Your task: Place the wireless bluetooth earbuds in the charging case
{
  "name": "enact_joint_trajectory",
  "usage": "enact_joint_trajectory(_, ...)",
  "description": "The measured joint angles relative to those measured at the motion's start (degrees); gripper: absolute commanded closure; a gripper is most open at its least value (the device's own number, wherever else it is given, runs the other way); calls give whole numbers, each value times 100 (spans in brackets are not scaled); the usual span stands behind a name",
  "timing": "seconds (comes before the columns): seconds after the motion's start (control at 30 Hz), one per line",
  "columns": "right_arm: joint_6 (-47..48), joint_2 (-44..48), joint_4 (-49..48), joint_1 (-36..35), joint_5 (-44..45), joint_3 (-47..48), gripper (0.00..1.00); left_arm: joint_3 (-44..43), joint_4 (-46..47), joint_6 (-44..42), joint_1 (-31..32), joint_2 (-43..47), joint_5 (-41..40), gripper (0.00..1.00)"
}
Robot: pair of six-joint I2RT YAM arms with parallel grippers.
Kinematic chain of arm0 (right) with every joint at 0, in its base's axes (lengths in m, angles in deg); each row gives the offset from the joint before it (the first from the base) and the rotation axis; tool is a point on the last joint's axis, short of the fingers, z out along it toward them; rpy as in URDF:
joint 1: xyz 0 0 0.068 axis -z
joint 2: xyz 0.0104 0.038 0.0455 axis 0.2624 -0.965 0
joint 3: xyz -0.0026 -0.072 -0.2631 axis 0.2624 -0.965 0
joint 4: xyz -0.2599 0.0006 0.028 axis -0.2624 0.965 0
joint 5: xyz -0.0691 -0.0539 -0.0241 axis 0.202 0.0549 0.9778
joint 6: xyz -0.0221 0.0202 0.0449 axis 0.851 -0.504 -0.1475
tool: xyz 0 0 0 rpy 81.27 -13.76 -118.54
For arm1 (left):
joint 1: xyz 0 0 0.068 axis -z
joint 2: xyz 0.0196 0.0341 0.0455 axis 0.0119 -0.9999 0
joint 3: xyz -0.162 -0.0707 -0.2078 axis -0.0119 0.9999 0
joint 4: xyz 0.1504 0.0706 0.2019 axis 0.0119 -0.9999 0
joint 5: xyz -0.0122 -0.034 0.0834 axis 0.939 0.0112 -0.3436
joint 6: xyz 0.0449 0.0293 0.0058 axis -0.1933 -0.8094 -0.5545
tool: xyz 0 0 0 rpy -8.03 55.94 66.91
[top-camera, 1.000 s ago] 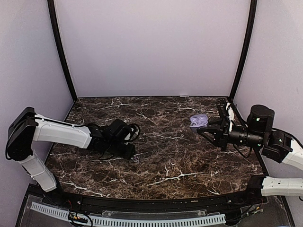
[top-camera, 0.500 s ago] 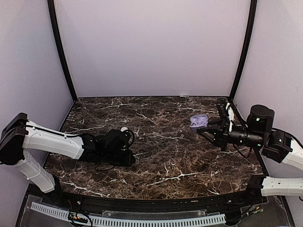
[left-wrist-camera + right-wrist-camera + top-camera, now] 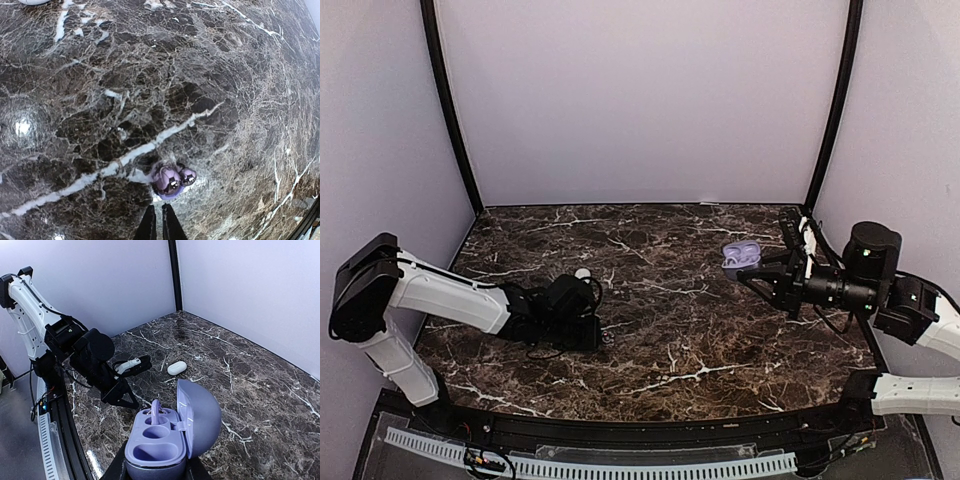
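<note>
The right pincer [image 3: 752,277] grasps the charging case [image 3: 150,452] at the right side of the counter [image 3: 670,340], the lid swung open. The left pincer [image 3: 160,222] sits low over the counter's left part, its fingers drawn almost together right at an earbud [image 3: 170,180] lying on the marble; whether they pinch it cannot be told. A white oval pebble [image 3: 177,368] lies near that arm.

The dark marble table [image 3: 720,345], veined in white, carries a plain white oval pebble [image 3: 583,272] on its left side. A tiny earbud [image 3: 172,180] lies nearer the front edge.
</note>
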Motion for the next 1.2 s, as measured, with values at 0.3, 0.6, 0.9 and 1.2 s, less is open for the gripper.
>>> enact_joint_trajectory(0.3, 15, 0, 7, 4, 4, 0, 100, -221, 219, -308, -221, -374, 35, 96)
enact_joint_trajectory(0.6, 24, 0, 11, 9, 11, 0, 100, -671, 350, -675, -317, -835, 138, 96)
enact_joint_trajectory(0.9, 81, 0, 11, 9, 26, 0, 100, -1178, 466, -1145, -474, -1311, 302, 92)
enact_joint_trajectory(1.2, 105, 2, 33, 9, 28, 0, 100, -688, 494, -903, -686, -435, 133, 78)
